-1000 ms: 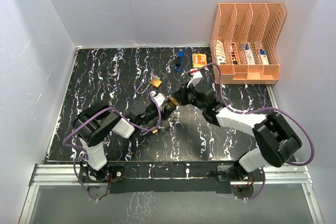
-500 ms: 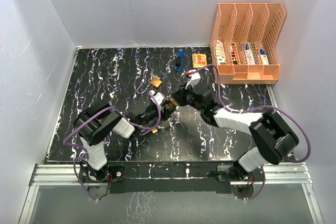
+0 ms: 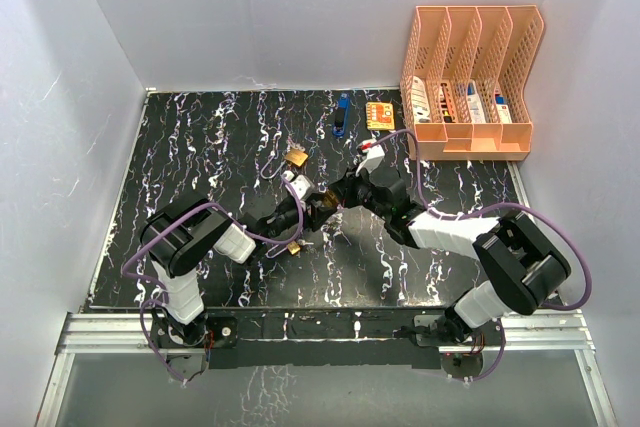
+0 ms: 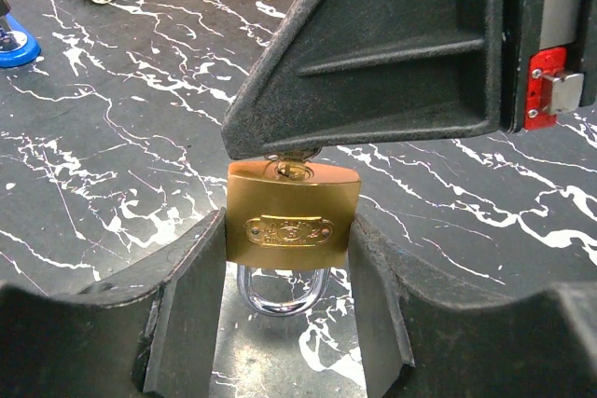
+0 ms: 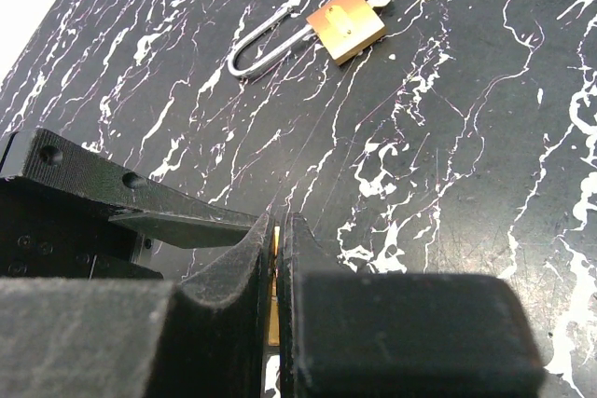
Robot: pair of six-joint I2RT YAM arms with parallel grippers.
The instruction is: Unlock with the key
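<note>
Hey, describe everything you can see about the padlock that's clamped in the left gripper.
The padlock has a brass-coloured, rounded rectangular body with an embossed oval label and a shiny silver shackle that looks closed. It sits over the middle of the table, clamped by its sides in the left gripper, with the shackle toward the wrist and the keyhole end facing away. A key is in the keyhole, pinched by the shut right gripper.

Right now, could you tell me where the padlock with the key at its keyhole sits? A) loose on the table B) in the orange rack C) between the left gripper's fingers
C: the left wrist view shows the padlock clamped between the left gripper's fingers, with the key at its keyhole.
</note>
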